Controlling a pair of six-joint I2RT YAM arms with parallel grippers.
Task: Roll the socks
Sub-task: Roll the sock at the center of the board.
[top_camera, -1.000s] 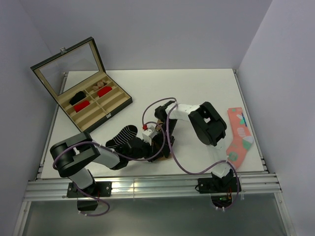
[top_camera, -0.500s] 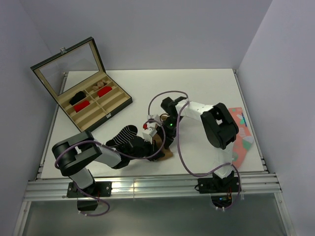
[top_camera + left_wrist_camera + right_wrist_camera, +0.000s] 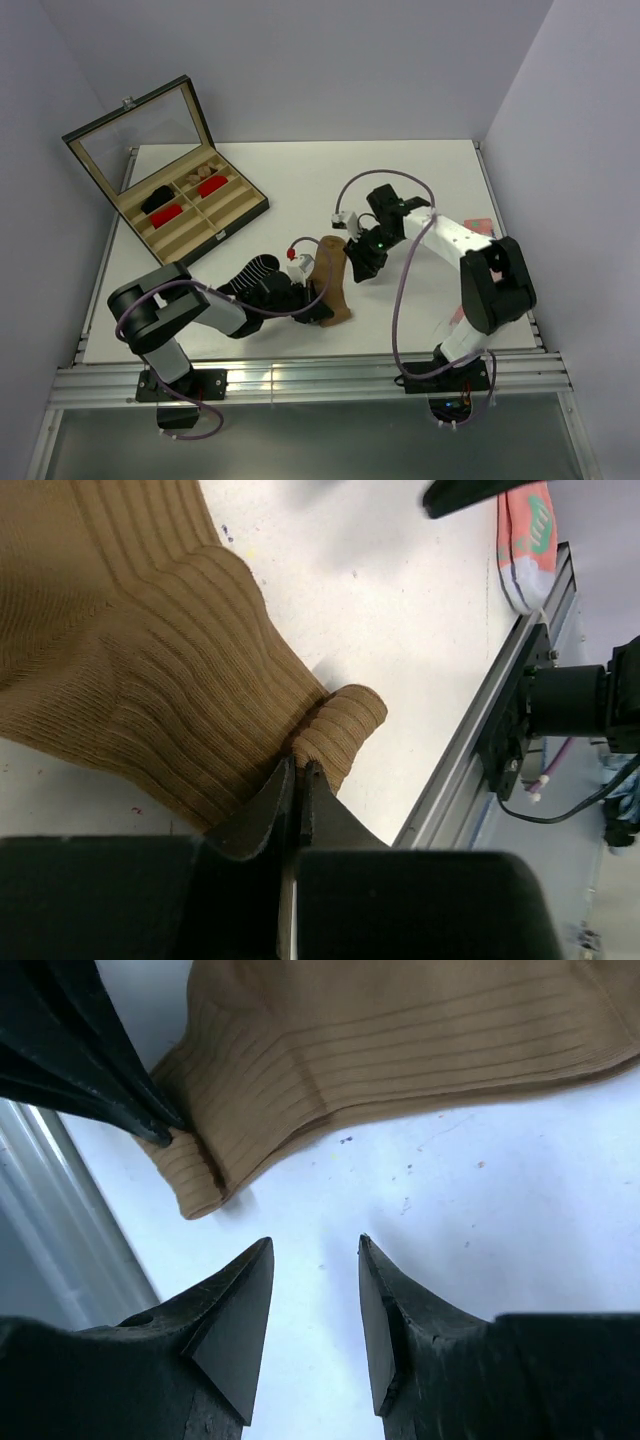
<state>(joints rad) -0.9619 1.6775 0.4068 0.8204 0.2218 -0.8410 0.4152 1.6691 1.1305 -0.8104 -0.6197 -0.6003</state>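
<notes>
Left gripper [image 3: 297, 772] pinches tan sock [image 3: 150, 660] (right gripper [image 3: 313, 1244] gapes nearby).

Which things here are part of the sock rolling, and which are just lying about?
In the job: tan sock, pinched by the left claw; black striped sock; right claw, open.
Lying about: pink patterned sock; display box; red bundles inside it.

The right tool [image 3: 315, 1242] has drawn back to the right, off the tan sock [image 3: 332, 285], which now lies uncovered.
</notes>
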